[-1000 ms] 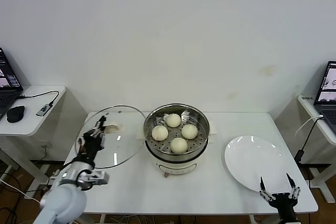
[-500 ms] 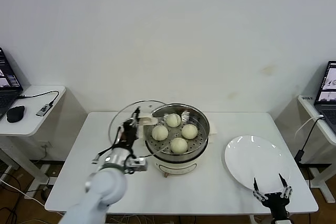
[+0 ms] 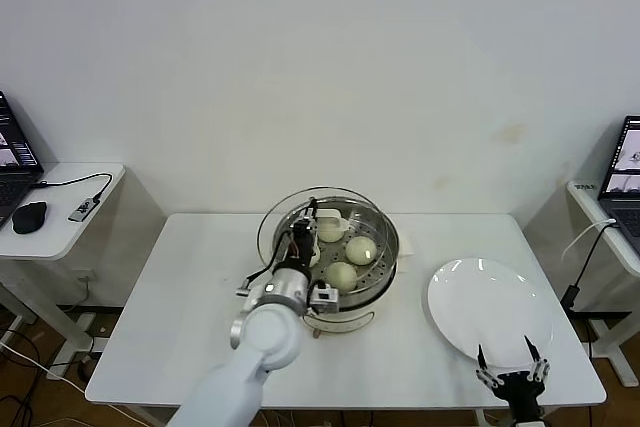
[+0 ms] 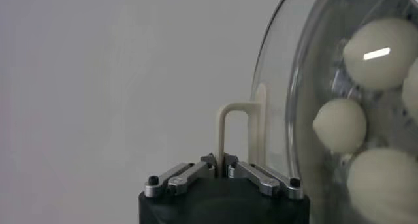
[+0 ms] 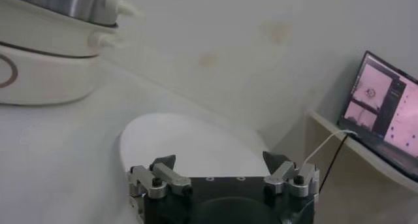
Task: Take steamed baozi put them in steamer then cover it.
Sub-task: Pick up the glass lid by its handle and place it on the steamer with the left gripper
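Evenly bright under soft overhead light, casting only faint shadows beneath the steamer (image 3: 338, 252). Glare streaking the cover (image 4: 307, 101) at 3 o'clock and glinting off one steamed baozi (image 4: 381, 44). Slightly soft around the white plate (image 5: 189, 147).

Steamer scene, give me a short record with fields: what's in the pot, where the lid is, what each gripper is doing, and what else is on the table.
pot: steamer on the table, buns lying inside on its tray
lid: glass lid held over the steamer, offset toward the robot's left, not yet seated
left gripper: left gripper shut on the lid handle
right gripper: right gripper open, parked at the table's near edge by the plate
plate: white plate, nothing on it
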### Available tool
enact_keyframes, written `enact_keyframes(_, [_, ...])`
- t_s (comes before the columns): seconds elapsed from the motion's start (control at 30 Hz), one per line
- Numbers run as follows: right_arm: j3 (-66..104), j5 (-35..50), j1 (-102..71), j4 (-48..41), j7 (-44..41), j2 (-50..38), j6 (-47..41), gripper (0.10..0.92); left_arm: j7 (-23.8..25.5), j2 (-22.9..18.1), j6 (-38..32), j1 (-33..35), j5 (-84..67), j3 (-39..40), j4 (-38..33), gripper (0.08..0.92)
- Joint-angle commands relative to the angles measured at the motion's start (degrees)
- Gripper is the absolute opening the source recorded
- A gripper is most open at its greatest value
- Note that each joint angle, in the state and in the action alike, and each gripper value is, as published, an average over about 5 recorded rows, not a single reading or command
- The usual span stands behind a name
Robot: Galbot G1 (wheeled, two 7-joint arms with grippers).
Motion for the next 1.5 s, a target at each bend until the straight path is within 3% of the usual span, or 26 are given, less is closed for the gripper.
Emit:
enact_keyframes(0.03, [-0.3,-0.5,0.1,-0.4,0.1,0.1,0.0,0.823,1.1,-4.6,0.3,-2.5,3.8,2.4,5.3,0.142])
enact_keyframes(0.43, [-0.7,-0.3,0.2,-0.8,0.1,-0.1,-0.1,0.823,0.0,-5.8,-1.1,-2.1,4.7,1.8,9.3,0.142])
enact_keyframes(1.33, [-1.2,-0.3,0.3,-1.2,0.0,-0.4,0.0,0.823,-1.9,-6.9,-1.6,-1.4,4.1,0.9,10.5,0.142])
enact_keyframes(1.5, [-1.3,-0.4,0.3,-1.2,0.0,-0.3,0.0,0.823,-2.4,-6.5,-1.5,-0.8,3.0,0.8,8.8,0.225])
